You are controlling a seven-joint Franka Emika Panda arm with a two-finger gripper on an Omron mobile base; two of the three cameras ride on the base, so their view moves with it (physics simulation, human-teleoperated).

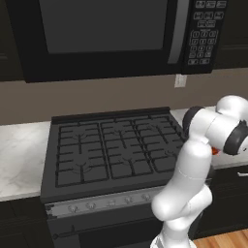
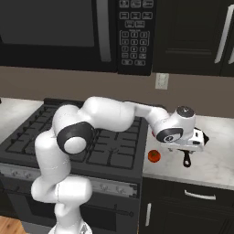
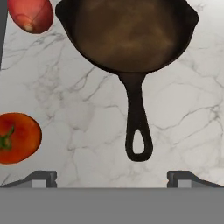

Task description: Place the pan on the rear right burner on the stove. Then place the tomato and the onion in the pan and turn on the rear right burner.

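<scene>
The two dark finger tips (image 3: 44, 177) sit wide apart at the bottom of the hand view, so the gripper (image 3: 112, 178) is spread open with nothing between its jaws, poised above the white marble counter (image 3: 78, 109). Just beyond it lies the loop end of the pan's handle (image 3: 138, 131), pointing toward the hand; the pan (image 3: 127, 30) itself, dark with a brownish inside, rests flat on the counter farther out. The tomato (image 3: 17, 138) lies on the counter to the left of the handle, well apart from it, and the onion (image 3: 29, 14) sits beside the pan's rim at the upper left. From the right base view, the hand hangs over the counter just right of the stove (image 2: 109, 151), whose rear right burner (image 1: 152, 123) is bare.
</scene>
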